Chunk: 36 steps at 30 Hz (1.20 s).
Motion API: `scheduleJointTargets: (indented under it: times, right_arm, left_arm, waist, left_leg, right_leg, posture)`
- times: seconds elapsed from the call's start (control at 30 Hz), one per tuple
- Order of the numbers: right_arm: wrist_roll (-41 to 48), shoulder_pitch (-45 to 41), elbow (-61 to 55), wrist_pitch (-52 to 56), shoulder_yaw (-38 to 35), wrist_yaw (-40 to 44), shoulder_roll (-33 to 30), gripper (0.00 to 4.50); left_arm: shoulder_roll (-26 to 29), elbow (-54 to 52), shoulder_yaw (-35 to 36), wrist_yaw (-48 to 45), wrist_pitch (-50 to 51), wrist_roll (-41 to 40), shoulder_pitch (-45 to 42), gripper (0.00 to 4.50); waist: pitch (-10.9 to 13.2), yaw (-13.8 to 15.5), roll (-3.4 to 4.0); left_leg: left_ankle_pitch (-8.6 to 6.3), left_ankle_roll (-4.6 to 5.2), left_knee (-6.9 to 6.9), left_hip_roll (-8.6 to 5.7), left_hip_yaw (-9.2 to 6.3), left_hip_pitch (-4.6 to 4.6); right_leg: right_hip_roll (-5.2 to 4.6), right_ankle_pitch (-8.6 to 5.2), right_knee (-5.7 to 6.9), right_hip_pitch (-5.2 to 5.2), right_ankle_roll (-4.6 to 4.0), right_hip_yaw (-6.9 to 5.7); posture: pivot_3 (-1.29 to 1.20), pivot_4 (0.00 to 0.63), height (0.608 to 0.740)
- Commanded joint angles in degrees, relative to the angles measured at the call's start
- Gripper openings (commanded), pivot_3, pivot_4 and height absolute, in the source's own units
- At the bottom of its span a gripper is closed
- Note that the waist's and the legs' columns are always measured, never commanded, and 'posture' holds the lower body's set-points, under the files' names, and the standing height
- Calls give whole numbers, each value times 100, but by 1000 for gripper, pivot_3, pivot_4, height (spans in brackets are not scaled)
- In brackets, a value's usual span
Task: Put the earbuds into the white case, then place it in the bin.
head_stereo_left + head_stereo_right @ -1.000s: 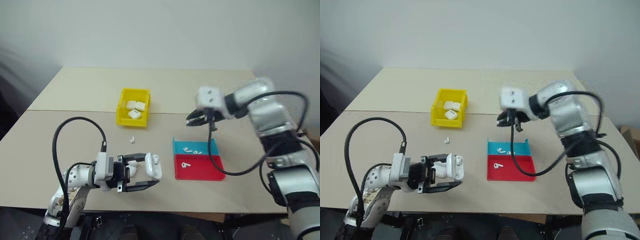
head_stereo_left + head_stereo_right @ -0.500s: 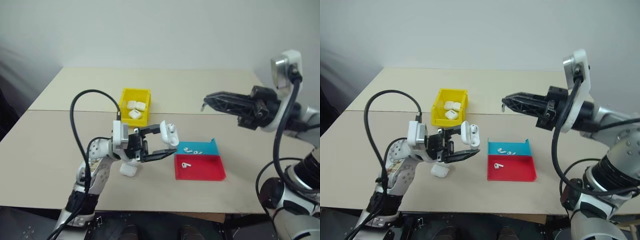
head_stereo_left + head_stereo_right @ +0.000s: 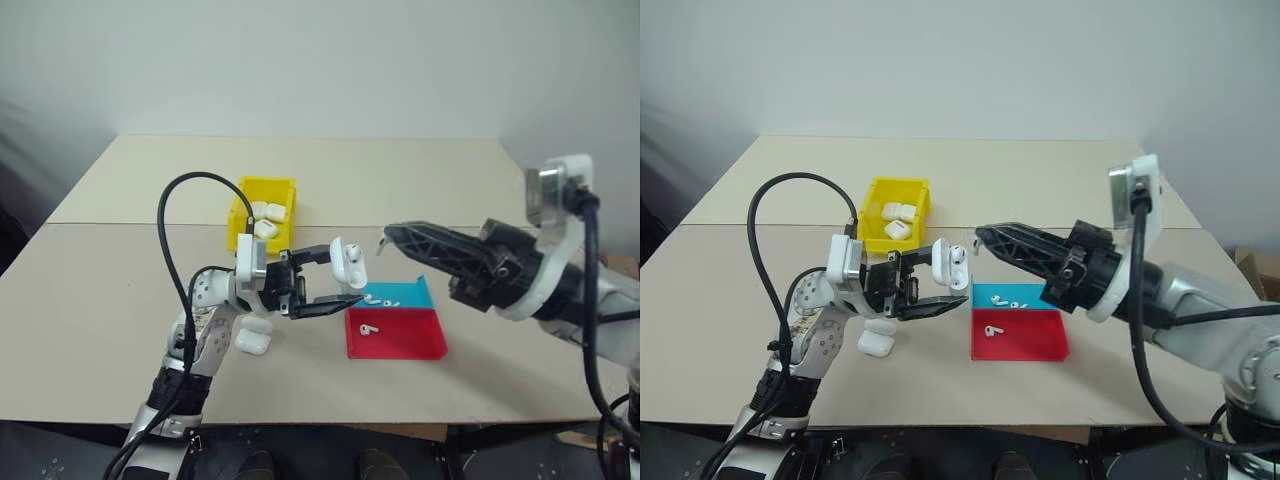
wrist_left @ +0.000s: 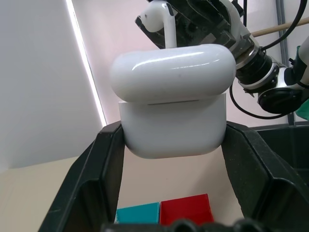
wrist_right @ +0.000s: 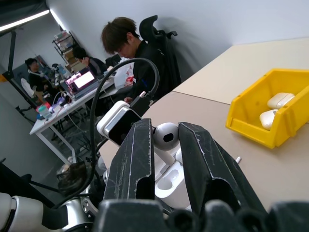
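Earbud [image 5: 166, 136] is being pinched in right tool [image 3: 384, 236], hovering just beside the open white case [image 3: 349, 262] that left tool [image 3: 335, 275] is gripping above tabletop [image 3: 100, 290]. Best aiming stem-first into the empty socket, releasing only once seated.

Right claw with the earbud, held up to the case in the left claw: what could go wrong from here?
1. The right claw pinches the tiny glossy white earbud by its rounded head alone; it could slip and fall to the tan table.
2. The small glossy white hinged case sits at the tips of the left claw, so pressing the earbud in might tilt it or push it out.
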Motion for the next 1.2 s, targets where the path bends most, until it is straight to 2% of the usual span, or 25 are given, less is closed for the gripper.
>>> scheduleJointTargets:
  times: [0.03,0.47,1.2]
  right_arm:
    - [135,-4,-262,-508,209,-6,-176,886]
    - [135,222,-446,-902,681,135,-521,886]
    - [135,433,-494,-927,872,121,-906,886]
  left_arm:
    - [-10,-294,34,92,-12,-38,24,2765]
    - [58,-416,35,214,-32,4,136,2765]
    - [-1,-497,-15,229,-55,65,252,2765]
  waist:
    - [0,5,0]
    - [0,30,0]
    - [0,48,0]
  left_leg:
    - [0,0,0,1,-1,0]
    - [0,0,0,1,-2,-2]
    - [0,0,0,0,-2,-2]
  right_leg:
    - [0,0,0,0,0,-1]
    - [0,0,-4,0,-1,-2]
    - [0,0,-5,0,-1,-2]
  posture:
    - [0,150,740]
    - [0,150,740]
    - [0,150,740]
